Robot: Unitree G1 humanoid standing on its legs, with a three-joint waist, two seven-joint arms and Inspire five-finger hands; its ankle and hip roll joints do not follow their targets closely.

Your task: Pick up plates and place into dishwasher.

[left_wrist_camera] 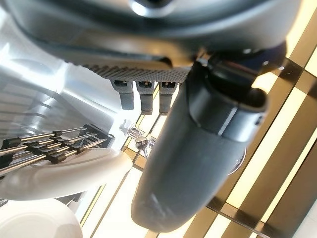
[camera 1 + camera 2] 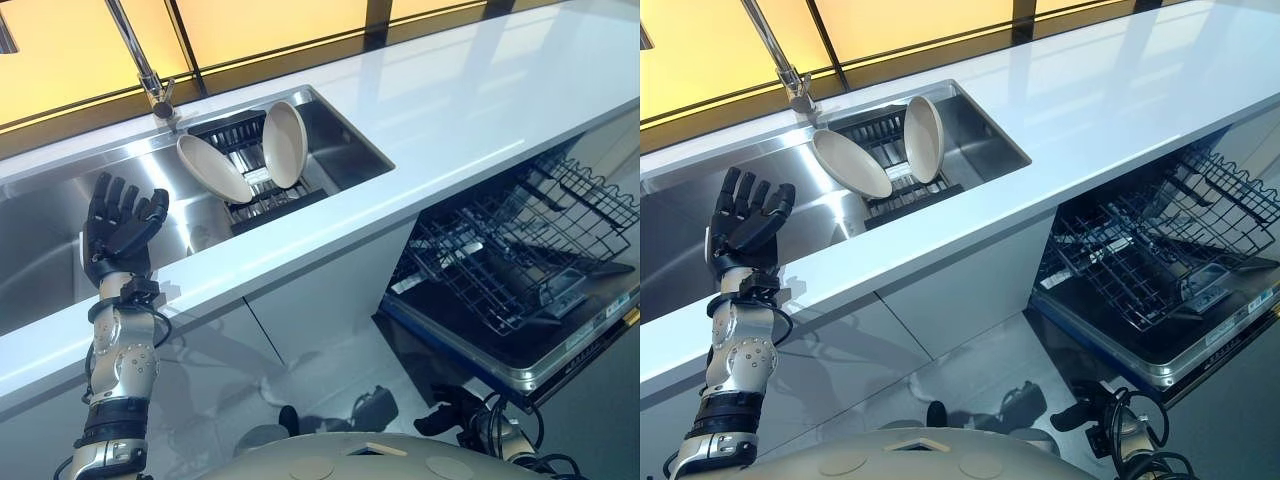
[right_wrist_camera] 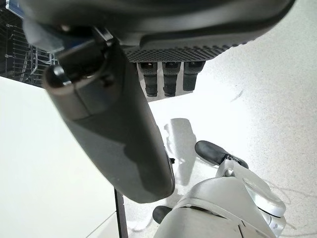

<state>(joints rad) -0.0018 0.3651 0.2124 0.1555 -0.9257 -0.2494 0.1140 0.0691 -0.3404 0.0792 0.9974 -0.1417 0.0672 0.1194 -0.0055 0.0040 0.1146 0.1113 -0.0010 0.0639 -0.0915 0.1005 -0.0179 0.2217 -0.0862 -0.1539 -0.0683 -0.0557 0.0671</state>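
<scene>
Our left hand [image 2: 118, 225] is raised over the sink [image 2: 340, 140], fingers spread, grasping nothing. Two beige plates [image 2: 284, 143] lean on the dark rack [image 2: 262, 200] inside the sink, near the tap [image 2: 150, 85] and apart from the hand. Dishwasher [image 2: 520, 270] drawer is pulled out to our right under the white counter [image 2: 480, 100]. Right hand [image 3: 119, 124] hangs low over the floor, fingers relaxed, nothing held

No text, label, number or sign can be read anywhere. The dishwasher [image 2: 560, 330] door's front edge, below the white worktop [image 2: 470, 110], carries a few small marks, but they are too small to make out.
</scene>
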